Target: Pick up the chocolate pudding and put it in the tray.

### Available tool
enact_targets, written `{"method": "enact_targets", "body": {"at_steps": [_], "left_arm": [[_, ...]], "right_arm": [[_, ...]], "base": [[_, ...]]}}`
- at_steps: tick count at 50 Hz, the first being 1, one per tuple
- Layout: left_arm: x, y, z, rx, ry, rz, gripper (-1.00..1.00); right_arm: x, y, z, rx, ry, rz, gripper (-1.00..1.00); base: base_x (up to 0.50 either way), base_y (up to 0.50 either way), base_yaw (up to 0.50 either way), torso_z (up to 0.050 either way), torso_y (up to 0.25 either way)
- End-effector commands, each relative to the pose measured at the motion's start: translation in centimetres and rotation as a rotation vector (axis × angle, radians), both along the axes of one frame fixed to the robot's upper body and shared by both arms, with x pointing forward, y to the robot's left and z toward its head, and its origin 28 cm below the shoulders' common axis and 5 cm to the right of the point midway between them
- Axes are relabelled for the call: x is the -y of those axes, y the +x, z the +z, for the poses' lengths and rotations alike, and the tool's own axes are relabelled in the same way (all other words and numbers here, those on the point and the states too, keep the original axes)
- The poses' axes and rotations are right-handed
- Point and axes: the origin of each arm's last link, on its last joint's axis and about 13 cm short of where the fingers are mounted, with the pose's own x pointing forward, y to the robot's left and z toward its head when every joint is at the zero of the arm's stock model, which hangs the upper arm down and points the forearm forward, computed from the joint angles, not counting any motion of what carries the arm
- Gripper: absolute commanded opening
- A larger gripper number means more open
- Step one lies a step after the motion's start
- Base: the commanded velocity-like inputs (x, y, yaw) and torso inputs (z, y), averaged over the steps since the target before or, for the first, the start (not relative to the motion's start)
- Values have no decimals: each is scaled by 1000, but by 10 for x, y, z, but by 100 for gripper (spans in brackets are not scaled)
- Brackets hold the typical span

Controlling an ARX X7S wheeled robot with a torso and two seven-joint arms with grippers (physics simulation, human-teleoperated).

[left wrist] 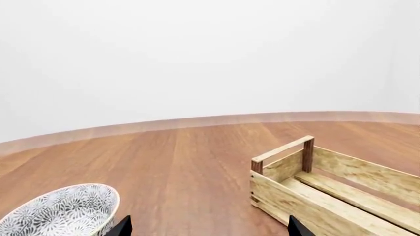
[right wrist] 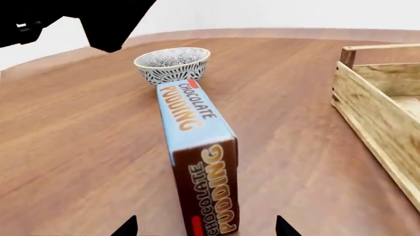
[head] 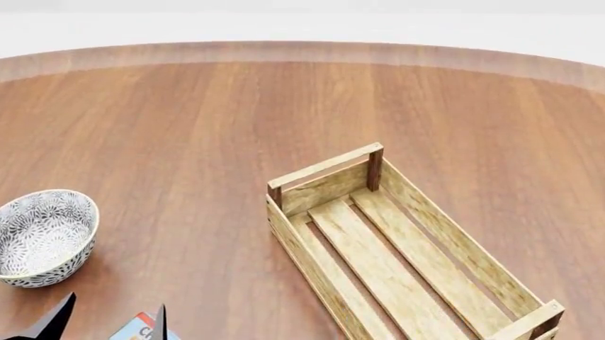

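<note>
The pudding (right wrist: 200, 162) lies on the table (head: 189, 127) near the tray (head: 397, 248), half cut off in the head view, between the right claw's (right wrist: 206, 228) wide-apart tips.

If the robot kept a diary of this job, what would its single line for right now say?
stage: approach | chocolate pudding: on table, not held | tray: empty | left gripper: open | right gripper: open, facing pudding | bowl: beside pudding
</note>
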Motion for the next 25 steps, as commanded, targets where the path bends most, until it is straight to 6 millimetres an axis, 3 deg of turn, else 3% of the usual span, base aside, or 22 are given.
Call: {"method": "enact_targets", "body": {"at_steps": [1,25], "left_arm": [[1,-1,2,1,0,-3,100],[1,-1,0,0,-3,-6,100]], "right_arm": [[-4,9,-4,-3,-35,11,100],[-15,27,-1,11,-39,35,100]], "base": [[0,0,0,0,0],[0,0,0,0,0]]}}
